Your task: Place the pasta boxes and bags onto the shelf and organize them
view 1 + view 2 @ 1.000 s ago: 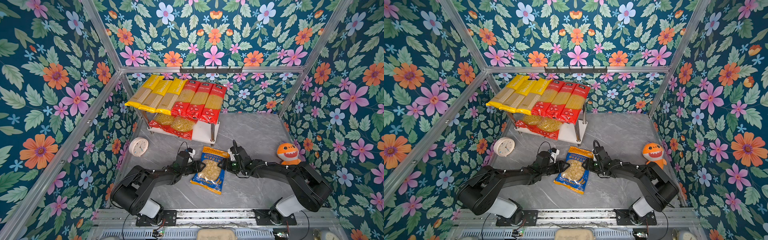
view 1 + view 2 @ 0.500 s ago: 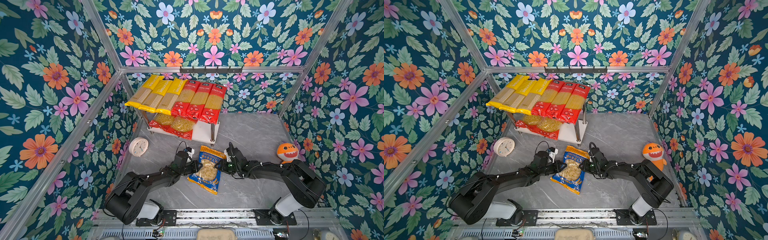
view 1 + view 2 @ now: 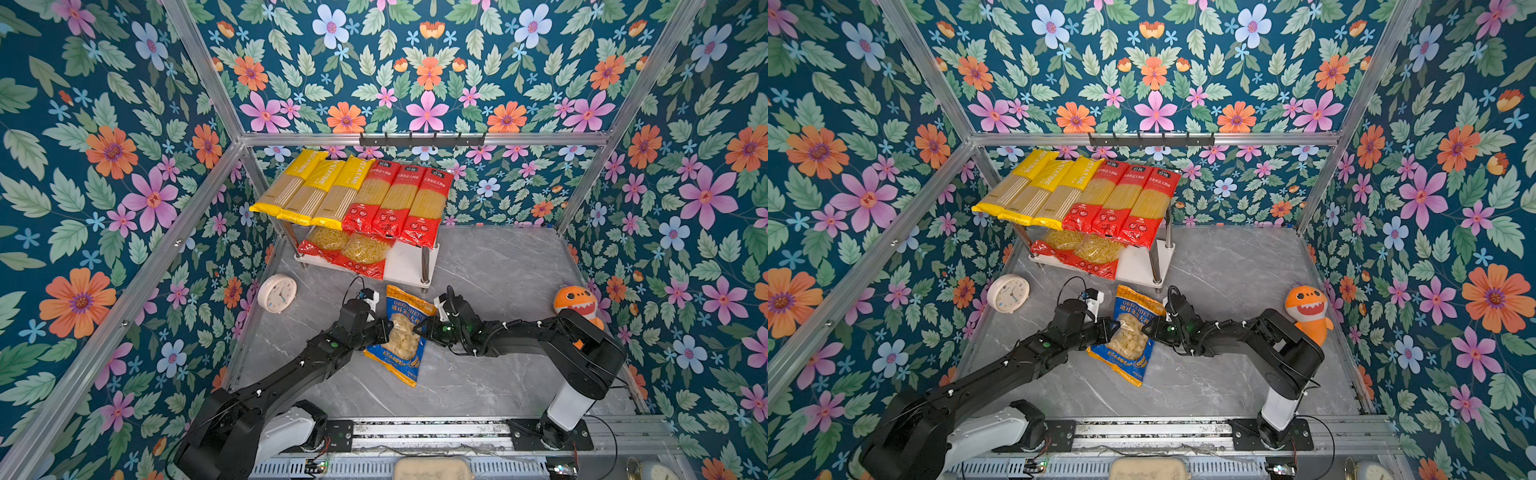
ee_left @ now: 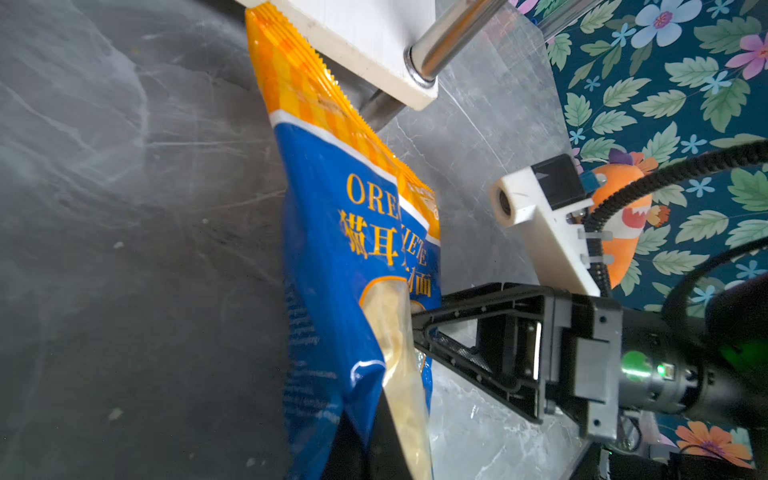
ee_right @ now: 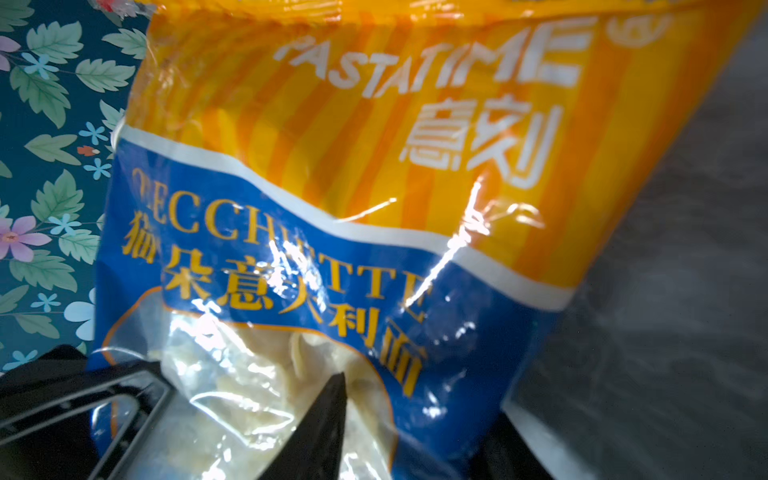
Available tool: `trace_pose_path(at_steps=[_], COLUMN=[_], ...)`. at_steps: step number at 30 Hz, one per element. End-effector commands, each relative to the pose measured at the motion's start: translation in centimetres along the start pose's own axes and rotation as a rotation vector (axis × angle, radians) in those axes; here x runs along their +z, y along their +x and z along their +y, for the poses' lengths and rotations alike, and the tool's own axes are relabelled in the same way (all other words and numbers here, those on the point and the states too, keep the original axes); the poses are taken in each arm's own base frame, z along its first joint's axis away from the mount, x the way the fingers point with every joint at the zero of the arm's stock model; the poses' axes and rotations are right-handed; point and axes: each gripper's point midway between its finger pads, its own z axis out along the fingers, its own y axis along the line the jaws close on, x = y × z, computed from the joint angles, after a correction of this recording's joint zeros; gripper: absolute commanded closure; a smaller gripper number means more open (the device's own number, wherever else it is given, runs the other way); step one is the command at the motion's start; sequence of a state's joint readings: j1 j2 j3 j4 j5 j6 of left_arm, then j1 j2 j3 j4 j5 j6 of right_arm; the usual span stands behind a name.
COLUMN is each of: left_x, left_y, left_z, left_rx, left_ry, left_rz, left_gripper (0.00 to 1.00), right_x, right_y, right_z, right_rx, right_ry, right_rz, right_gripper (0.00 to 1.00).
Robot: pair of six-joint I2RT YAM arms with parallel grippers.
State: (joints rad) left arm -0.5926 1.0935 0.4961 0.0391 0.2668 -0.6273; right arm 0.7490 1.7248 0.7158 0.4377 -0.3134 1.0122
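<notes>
The blue-orange orecchiette bag [image 3: 405,332] [image 3: 1129,332] is held tilted up off the grey table in front of the shelf [image 3: 409,262] [image 3: 1138,262]. My left gripper [image 3: 388,328] [image 4: 374,449] is shut on the bag's left edge, where the film [image 4: 353,249] folds up. My right gripper [image 3: 419,330] [image 5: 411,428] is part open at the right edge, one finger [image 5: 324,415] across the clear window. Three yellow spaghetti packs [image 3: 316,191] and three red ones [image 3: 399,199] lie on the top board. Two red short-pasta bags [image 3: 353,249] lie on the lower board.
A white clock [image 3: 277,293] leans at the left wall and an orange shark plush [image 3: 579,303] sits at the right wall. A black hook rail [image 3: 422,139] runs along the back frame. The right part of the shelf's lower board is bare.
The left gripper has closed on the bag's left edge. Both grippers have drawn in against the bag, which has shifted a little to the left.
</notes>
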Motion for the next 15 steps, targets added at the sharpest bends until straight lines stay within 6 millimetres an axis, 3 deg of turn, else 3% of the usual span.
trace_pose_path(at_steps=[1,15], left_x=[-1.1,-7.1], left_y=[-1.4,-8.0], left_z=[-0.4,-4.1], left_rx=[0.081,0.324], left_ry=[-0.018,-0.053], left_rz=[-0.051,-0.267], left_gripper=[1.00,1.00], right_x=[-0.3,-0.8], right_y=[-0.8,-0.8], right_z=[1.7,1.5], right_rx=[-0.015,-0.018], right_ry=[-0.051,-0.046], right_rz=[-0.027,-0.045], right_gripper=[0.52,0.49])
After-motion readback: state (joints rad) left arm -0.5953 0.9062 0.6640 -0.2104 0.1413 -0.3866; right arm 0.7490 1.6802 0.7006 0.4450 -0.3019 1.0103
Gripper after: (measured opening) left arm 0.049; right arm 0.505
